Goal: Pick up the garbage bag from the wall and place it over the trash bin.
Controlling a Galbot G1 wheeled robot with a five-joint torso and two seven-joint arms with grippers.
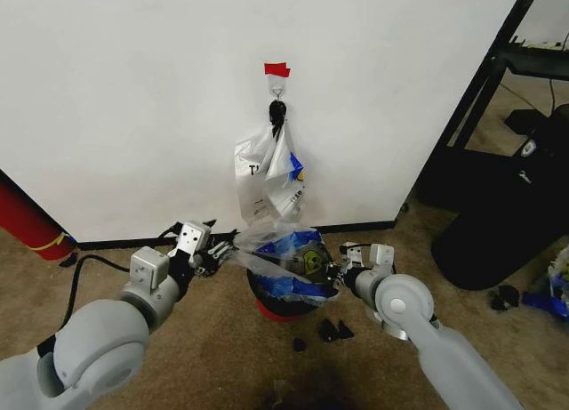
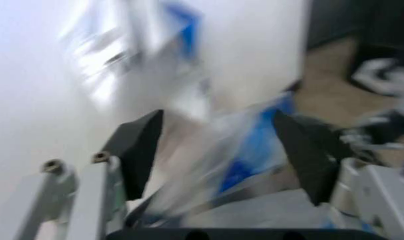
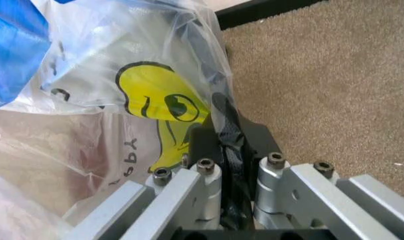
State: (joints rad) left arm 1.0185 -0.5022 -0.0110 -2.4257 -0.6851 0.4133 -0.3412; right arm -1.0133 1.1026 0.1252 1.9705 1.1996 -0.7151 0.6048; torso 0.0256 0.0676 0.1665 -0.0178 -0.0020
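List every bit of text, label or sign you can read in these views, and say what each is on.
Dark lettering on the garbage bag, beside its yellow smiley print: a few characters, seen turned, reading "appy", likely "Happy".
Dark lettering on the whiter bag hanging from the wall hook: starts with what looks like a "T", the rest too small to read.
Red tape on the wall: blank.
No other text.

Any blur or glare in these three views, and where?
Left wrist view: heavy motion blur, the garbage bag smeared between the open left end effector fingers. Right wrist view: sharp, with mild sheen on the plastic pinched in the right end effector. Head view: even light, no strong glare on the wall.
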